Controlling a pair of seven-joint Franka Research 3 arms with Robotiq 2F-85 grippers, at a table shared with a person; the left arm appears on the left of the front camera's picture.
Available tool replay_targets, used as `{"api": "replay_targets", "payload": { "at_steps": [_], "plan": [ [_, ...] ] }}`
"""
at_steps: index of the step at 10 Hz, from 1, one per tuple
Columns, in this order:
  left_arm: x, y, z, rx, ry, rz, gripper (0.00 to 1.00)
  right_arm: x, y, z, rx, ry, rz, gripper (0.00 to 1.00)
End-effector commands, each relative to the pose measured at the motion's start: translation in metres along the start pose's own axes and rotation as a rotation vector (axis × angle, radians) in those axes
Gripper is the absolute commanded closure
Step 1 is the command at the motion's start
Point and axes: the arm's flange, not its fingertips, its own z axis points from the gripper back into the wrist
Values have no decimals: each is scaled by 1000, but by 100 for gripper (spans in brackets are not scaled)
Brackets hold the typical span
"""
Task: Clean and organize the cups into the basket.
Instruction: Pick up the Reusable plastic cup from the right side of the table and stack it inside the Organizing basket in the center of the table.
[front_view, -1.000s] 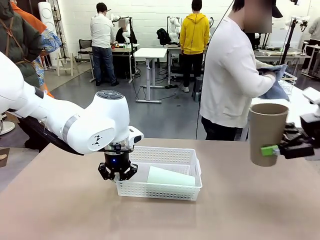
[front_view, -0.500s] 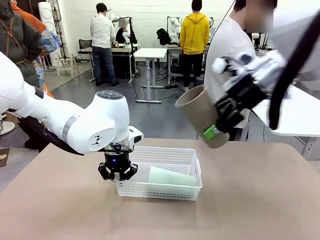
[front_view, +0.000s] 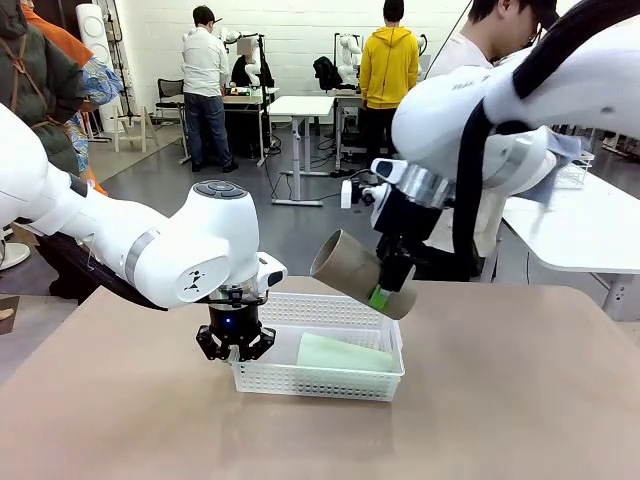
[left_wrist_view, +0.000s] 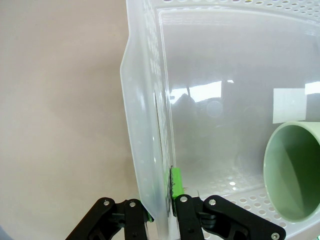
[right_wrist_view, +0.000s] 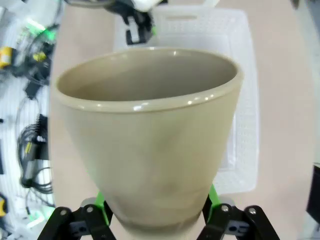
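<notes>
The white mesh basket (front_view: 330, 380) sits mid-table. My left gripper (front_view: 236, 347) is shut on its left wall, which stands between the green pads (left_wrist_view: 175, 181) in the left wrist view. A pale mint green cup (front_view: 345, 353) lies on its side inside the basket, mouth towards the left wrist camera (left_wrist_view: 295, 172). My right gripper (front_view: 385, 290) is shut on a kraft brown cup (front_view: 355, 270) near its base. That cup hangs tilted above the basket's back right corner, mouth pointing left. From the right wrist, the brown cup (right_wrist_view: 150, 135) stands between the fingers, with the basket (right_wrist_view: 245, 115) below.
A person stands at the table's far side behind my right arm (front_view: 480, 130). A white side table (front_view: 580, 225) is at the right. The brown tabletop (front_view: 500, 400) has free room in front and to the right of the basket.
My right arm swung the brown cup from the far right, where it was upright, leftward over the basket and tilted it. The left gripper and basket stayed put.
</notes>
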Motion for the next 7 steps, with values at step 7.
{"api": "replay_targets", "payload": {
  "at_steps": [7],
  "plan": [
    [1, -2, 1, 0, -4, 1, 100, 10, -72, -79, 35, 48, 35, 19]
  ]
}}
